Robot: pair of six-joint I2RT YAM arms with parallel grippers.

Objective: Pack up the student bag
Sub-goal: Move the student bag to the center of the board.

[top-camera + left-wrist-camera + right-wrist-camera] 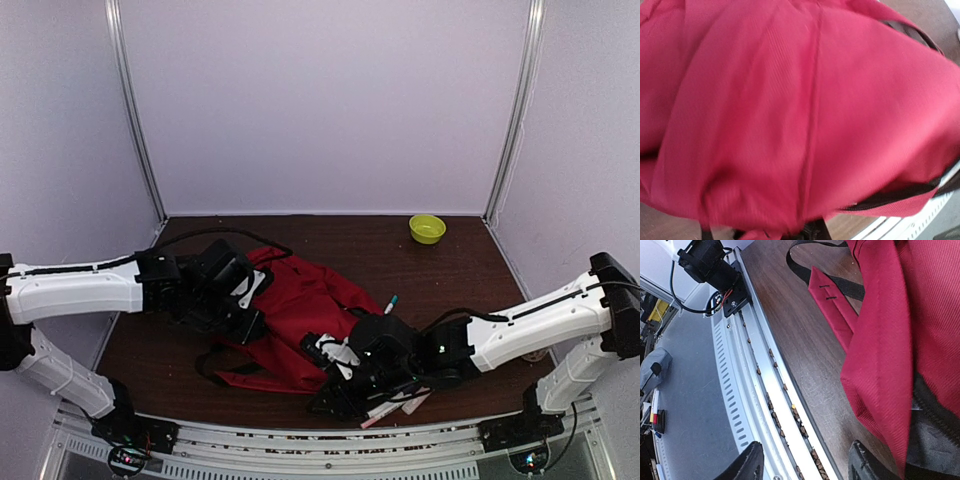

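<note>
The student bag point(300, 315), dark red with black straps, lies slumped in the middle of the brown table. My left gripper point(243, 297) is at the bag's upper left edge. Red fabric point(790, 110) fills the left wrist view and gathers toward the bottom; the fingers themselves are hidden, and the gripper is shut on the cloth. My right gripper point(332, 398) hangs at the bag's near right corner point(880, 365). It is open point(805, 465) over the table's front edge, with nothing between its fingertips. One fingertip point(865, 462) sits just beside the red fabric.
A green bowl point(427, 228) stands at the back right. A teal-tipped pen point(390, 300) lies right of the bag, and pink-and-white markers point(395, 408) lie under the right arm. The metal rail point(765, 390) runs along the near edge. A black strap point(810, 275) loops on the table.
</note>
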